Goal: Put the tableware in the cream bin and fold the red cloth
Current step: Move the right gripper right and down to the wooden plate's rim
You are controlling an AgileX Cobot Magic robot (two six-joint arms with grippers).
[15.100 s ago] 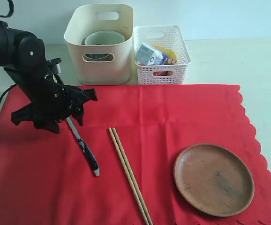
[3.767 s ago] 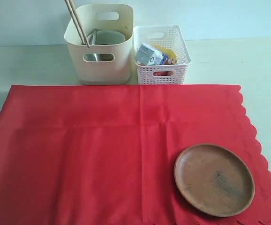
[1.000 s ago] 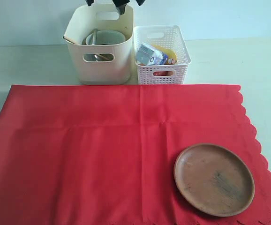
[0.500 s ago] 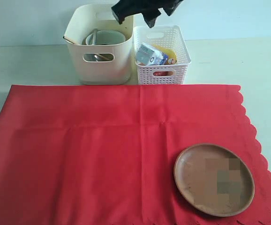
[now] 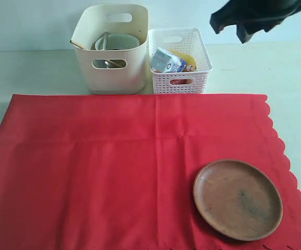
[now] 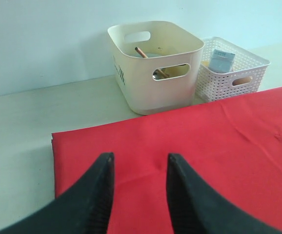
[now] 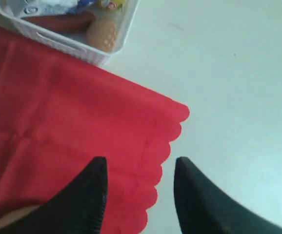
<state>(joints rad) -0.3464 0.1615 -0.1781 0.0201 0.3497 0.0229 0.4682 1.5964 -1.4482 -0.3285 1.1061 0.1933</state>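
The red cloth (image 5: 114, 166) lies spread flat, its scalloped edge (image 7: 168, 146) on the right. The round brown wooden plate (image 5: 237, 199) rests on its near right part. The cream bin (image 5: 111, 49) behind the cloth holds the white bowl (image 5: 117, 41), chopstick ends (image 5: 77, 44) and a utensil handle; its other contents are hidden. My right gripper (image 5: 234, 26) hangs open high at the back right, above the cloth's scalloped far corner (image 7: 141, 163). My left gripper (image 6: 138, 158) is open, pointing towards the cloth's far left corner, and is out of the exterior view.
A white lattice basket (image 5: 179, 60) next to the cream bin holds a milk carton (image 5: 166, 60), a sausage (image 7: 58, 22) and an egg (image 7: 102, 34). Pale bare table (image 5: 275, 67) surrounds the cloth, with a wall behind.
My right gripper has swung from above the cream bin to the right, past the lattice basket, to the back right. Cloth, plate and bins have not moved.
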